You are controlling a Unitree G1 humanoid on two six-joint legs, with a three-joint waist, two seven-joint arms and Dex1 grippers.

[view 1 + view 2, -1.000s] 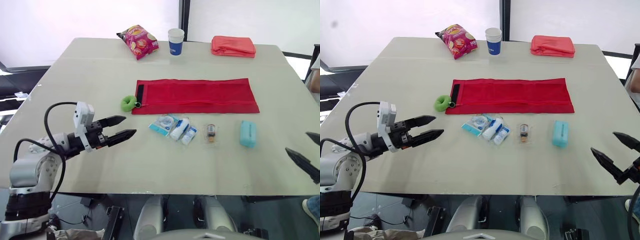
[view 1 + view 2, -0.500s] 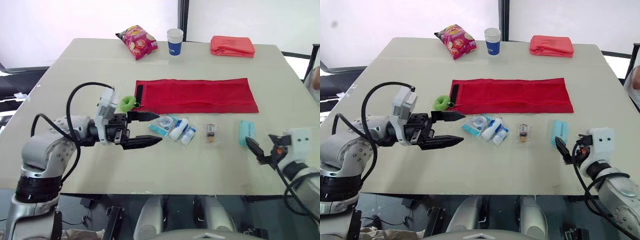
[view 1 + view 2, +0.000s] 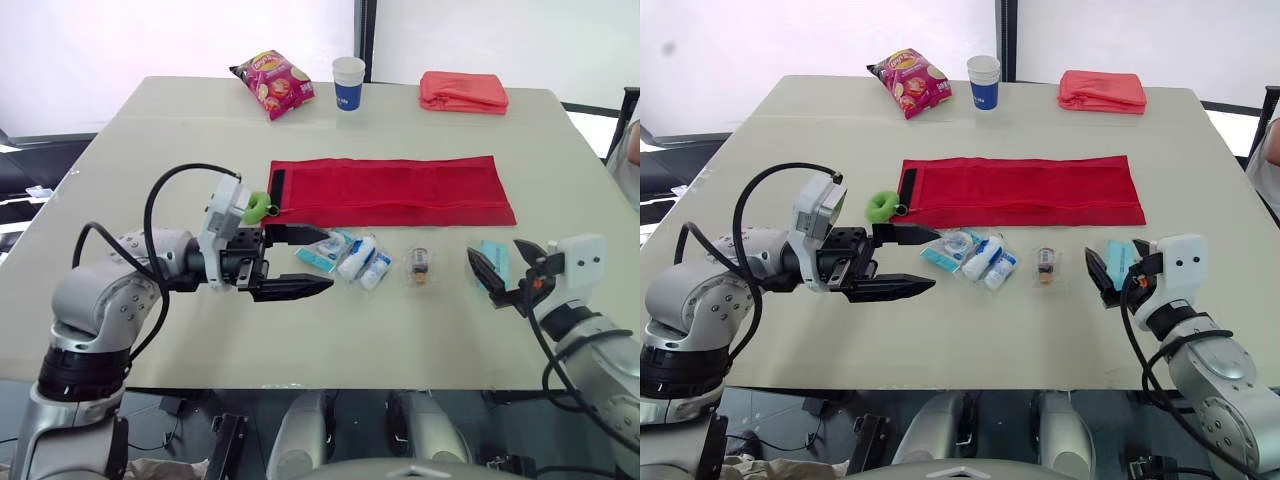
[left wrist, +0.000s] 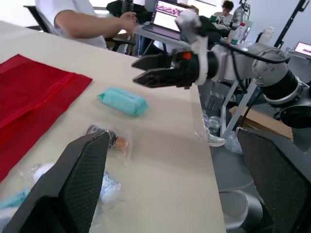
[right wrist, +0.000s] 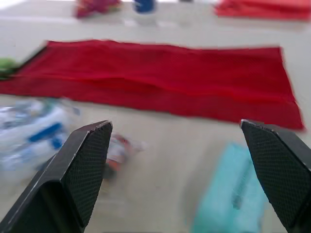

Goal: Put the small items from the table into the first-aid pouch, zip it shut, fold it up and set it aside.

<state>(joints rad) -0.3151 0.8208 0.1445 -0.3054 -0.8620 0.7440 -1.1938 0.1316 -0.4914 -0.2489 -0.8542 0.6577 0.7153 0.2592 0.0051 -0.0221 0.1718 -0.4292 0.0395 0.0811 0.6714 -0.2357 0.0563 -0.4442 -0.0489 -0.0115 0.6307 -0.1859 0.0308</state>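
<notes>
**Both grippers open over the row of small items**

Head views: The red first-aid pouch lies flat and unrolled across the middle of the table, with a green loop at its left end. Just nearer than the pouch, a row of items runs from left to right: a blue-and-white packet, two small white bottles, a vial in a clear bag, and a teal pack. The left gripper hovers just left of the packet, its jaws spread wide. The right gripper is at the teal pack, jaws spread to either side of it. Along the far edge stand a red crisp bag, whose logo is too small to read, a blue paper cup with a white rim, and a folded coral cloth.

Left wrist view: The left gripper's own fingers stand wide apart. Beyond them lie the vial and the teal pack. The right gripper hangs above the table just past the pack, parted and gripping nothing. Behind, a person's arm lies beside a laptop.

Right wrist view: The fingers are wide apart, with the teal pack close between them. The vial and packet lie farther along the row, and the pouch lies beyond. The labels are too blurred to read.
</notes>
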